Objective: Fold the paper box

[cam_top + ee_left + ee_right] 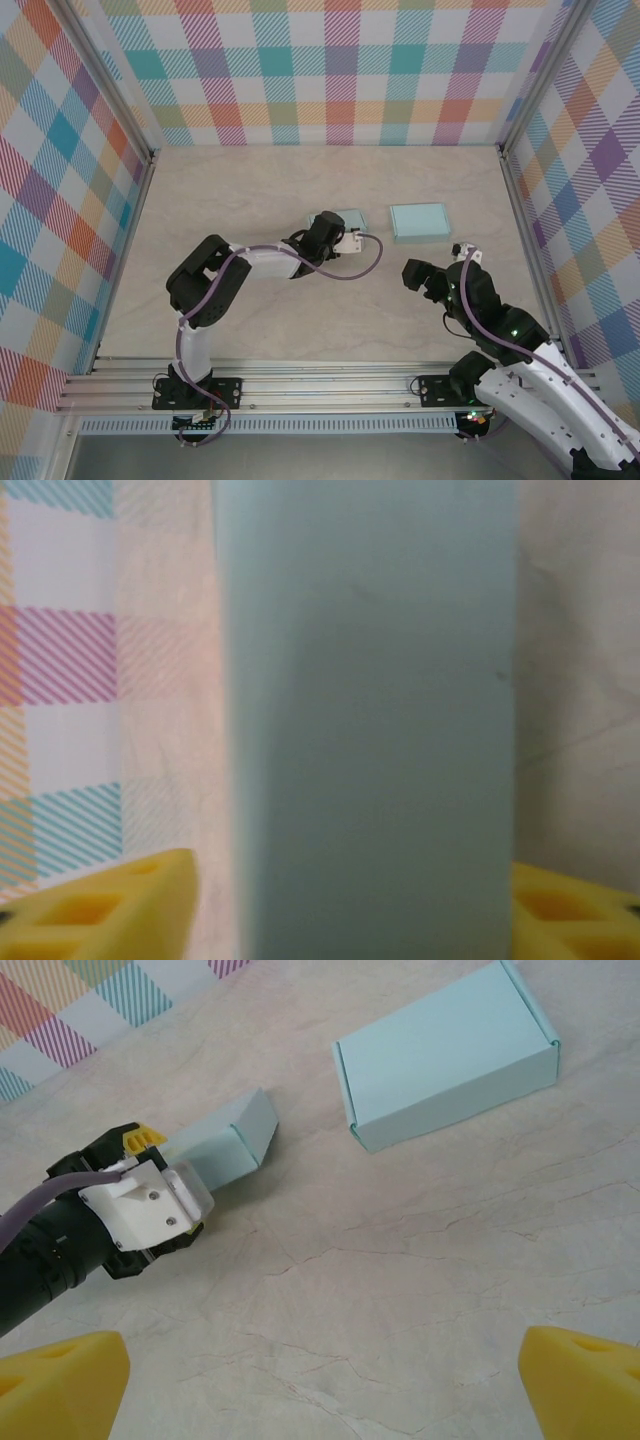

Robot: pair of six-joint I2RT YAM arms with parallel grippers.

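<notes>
A light blue paper box (370, 710) lies on the table between my left gripper's (345, 910) yellow fingertips (100, 910). The left fingertip stands a little off the box's side; the right one is at its edge. This gripper is open and straddles the box (352, 216) at mid-table, where the left gripper (330, 228) reaches from the left. The same box (225, 1140) shows in the right wrist view, its near end inside the left gripper (150, 1155). My right gripper (430, 275) hovers open over bare table, its fingertips (60, 1380) wide apart with nothing between them.
A second light blue box (418, 220), closed and flat, lies just right of the first and appears as a box (450, 1055) in the right wrist view. Checked walls enclose the table (250, 190) on three sides. A metal rail (300, 385) runs along the near edge.
</notes>
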